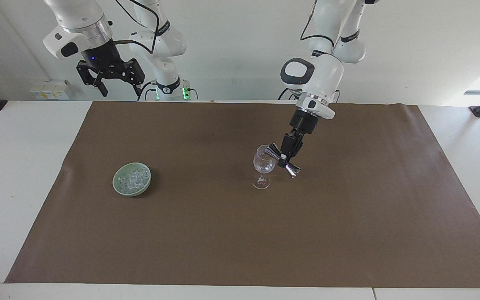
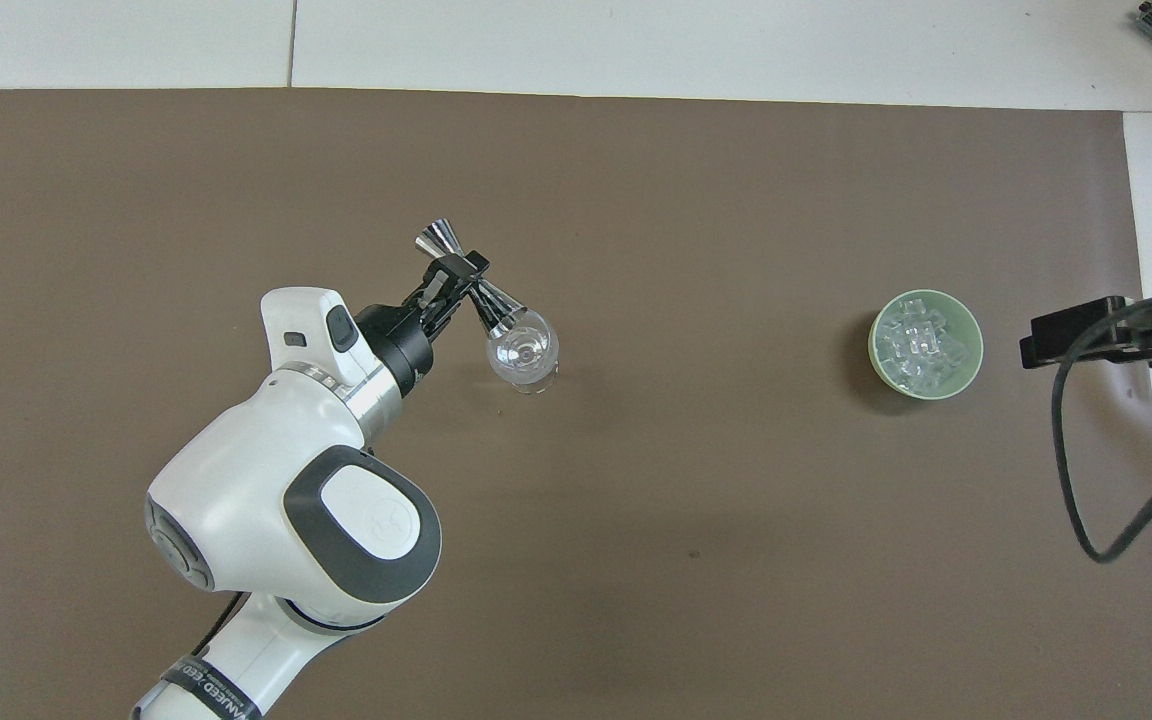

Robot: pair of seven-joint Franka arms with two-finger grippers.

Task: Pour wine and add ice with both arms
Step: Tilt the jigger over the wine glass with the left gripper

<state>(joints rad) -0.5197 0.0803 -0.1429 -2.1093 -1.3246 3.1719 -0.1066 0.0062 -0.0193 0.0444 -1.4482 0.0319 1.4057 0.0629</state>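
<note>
On the white desk [image 1: 23,175] lies a flat brown mat [image 1: 240,233], smooth and dull like paper. Near the middle of the mat stands a wine glass [image 1: 263,166] of clear, thin glass, with a round bowl, a skinny stem and a flat round foot. The left pincer [image 1: 284,157] is clamped tight on the thin waist of a shiny metal measuring cup [image 1: 282,160] (two little cones joined tip to tip). The cup is tipped over, with one cone's mouth at the rim of the glass. Toward the right arm's end of the desk sits a pale green round bowl [image 1: 116,184], smooth and shallow. The ice [image 1: 133,179] is heaped in it, small clear blocky bits that shine like glass. The right pincer [image 1: 111,75] waits up in the air over the desk's edge near its own base, its black fingers spread apart and holding nothing.
</note>
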